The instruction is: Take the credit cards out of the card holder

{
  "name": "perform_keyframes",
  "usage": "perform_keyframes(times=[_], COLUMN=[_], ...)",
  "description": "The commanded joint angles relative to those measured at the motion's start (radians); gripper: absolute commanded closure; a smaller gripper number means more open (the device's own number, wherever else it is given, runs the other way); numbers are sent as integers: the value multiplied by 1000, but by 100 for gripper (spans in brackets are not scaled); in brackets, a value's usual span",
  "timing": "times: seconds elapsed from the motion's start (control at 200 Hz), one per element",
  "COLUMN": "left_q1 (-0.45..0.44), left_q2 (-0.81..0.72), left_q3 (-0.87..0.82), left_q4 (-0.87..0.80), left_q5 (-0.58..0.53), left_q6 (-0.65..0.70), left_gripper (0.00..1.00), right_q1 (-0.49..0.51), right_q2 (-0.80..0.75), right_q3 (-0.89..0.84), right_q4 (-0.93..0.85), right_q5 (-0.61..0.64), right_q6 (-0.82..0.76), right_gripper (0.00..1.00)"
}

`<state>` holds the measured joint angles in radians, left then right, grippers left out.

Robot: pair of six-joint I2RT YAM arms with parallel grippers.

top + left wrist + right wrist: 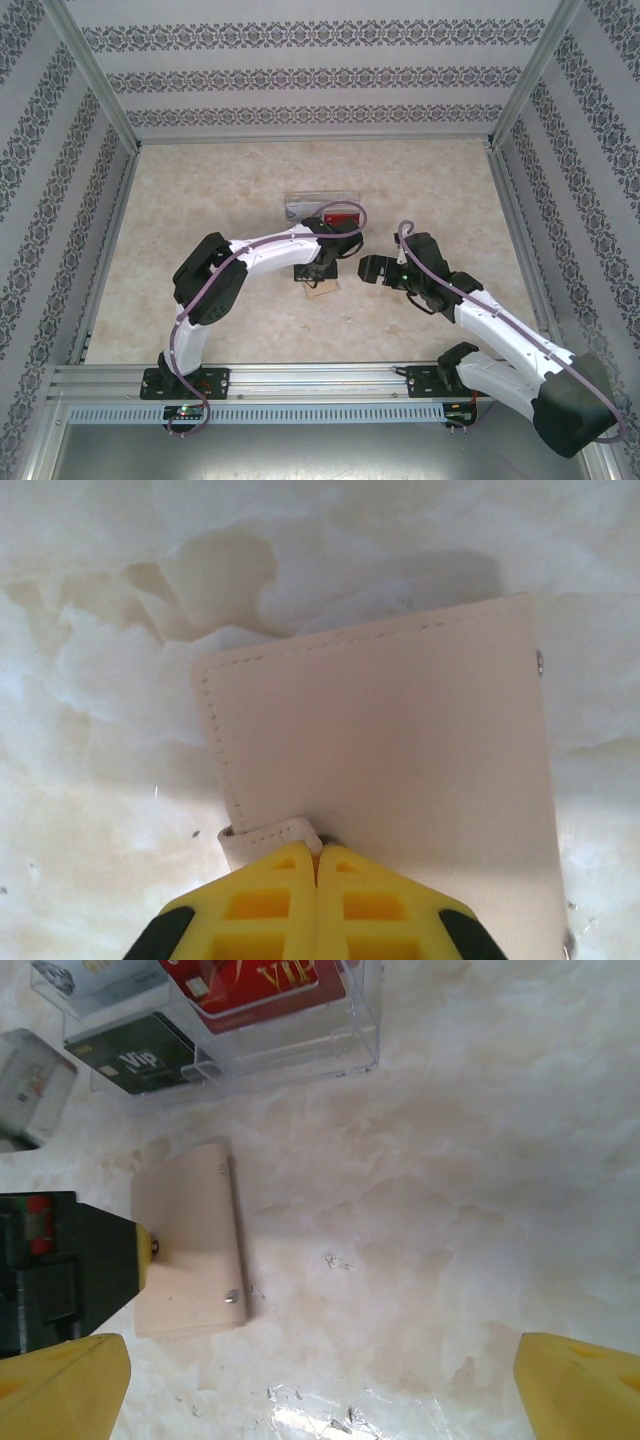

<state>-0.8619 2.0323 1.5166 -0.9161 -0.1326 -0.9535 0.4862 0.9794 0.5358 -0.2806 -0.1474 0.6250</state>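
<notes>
The card holder lies closed on the marble table, tan side up, its inside hidden. My left gripper is shut, its yellow fingertips pinching the end of the holder's closure strap. From above, the left gripper sits over the card holder. My right gripper is wide open over bare table, just right of the card holder; it appears in the top view too. A red card marked VIP lies in the clear tray. The yellowish card is out of view.
The clear plastic tray stands beyond the holder and also holds a dark green card. A grey card lies in the left part of the tray. The tray is at mid-table. Patterned walls enclose the table on three sides.
</notes>
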Motion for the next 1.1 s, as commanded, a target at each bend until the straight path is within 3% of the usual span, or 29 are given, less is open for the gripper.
perform_keyframes(times=[0.0,0.15,0.425,0.65,0.809,0.994,1.099], left_q1=[11,10,22,25,26,27,35], left_q2=[-58,-165,-377,-503,-534,-517,-530], left_q3=[-50,-118,-290,-325,-331,-345,-359], left_q4=[38,115,260,302,320,323,307], left_q5=[-8,-4,25,61,83,87,65], left_q6=[50,104,183,262,290,286,277], left_gripper=[100,100,100,100,100,100,100], right_q1=[16,90,170,197,197,193,187], right_q2=[45,135,313,444,526,617,629], right_q3=[48,107,200,259,306,350,343], right_q4=[22,39,97,150,154,172,167], right_q5=[-39,-20,-34,-76,-114,-192,-180], right_q6=[8,20,82,135,140,137,137], right_gripper=[2,2,14,18,19,36,36])
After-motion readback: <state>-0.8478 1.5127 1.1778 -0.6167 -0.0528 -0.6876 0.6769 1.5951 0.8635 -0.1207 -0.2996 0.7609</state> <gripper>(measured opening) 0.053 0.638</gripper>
